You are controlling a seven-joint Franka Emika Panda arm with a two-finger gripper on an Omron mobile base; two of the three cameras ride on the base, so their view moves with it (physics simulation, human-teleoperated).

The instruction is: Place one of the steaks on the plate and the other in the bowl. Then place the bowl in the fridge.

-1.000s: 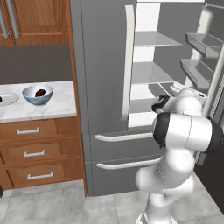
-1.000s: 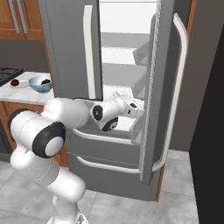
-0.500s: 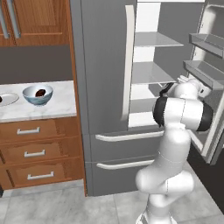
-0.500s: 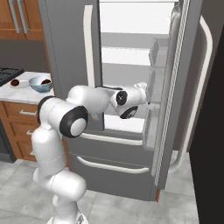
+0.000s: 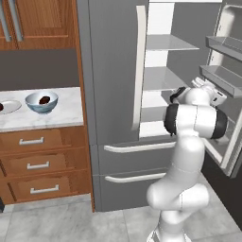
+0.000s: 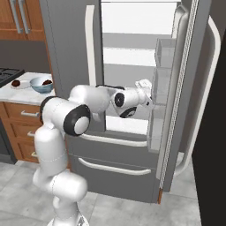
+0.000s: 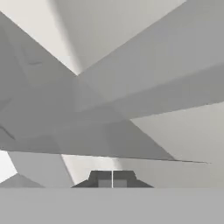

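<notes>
At the inner side of the open fridge (image 6: 132, 66) door | gripper (image 7: 112, 179) fully closed | holding nothing

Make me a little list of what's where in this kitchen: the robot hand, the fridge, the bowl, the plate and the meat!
gripper: shut, holding nothing, by the open fridge door
fridge: right door open, left door closed, shelves bare where they show
bowl: on the counter, left of the fridge
steak in bowl: one dark lump inside it
plate: on the counter, left of the bowl
steak on plate: one dark lump on it
still to do: bowl into the fridge
</notes>
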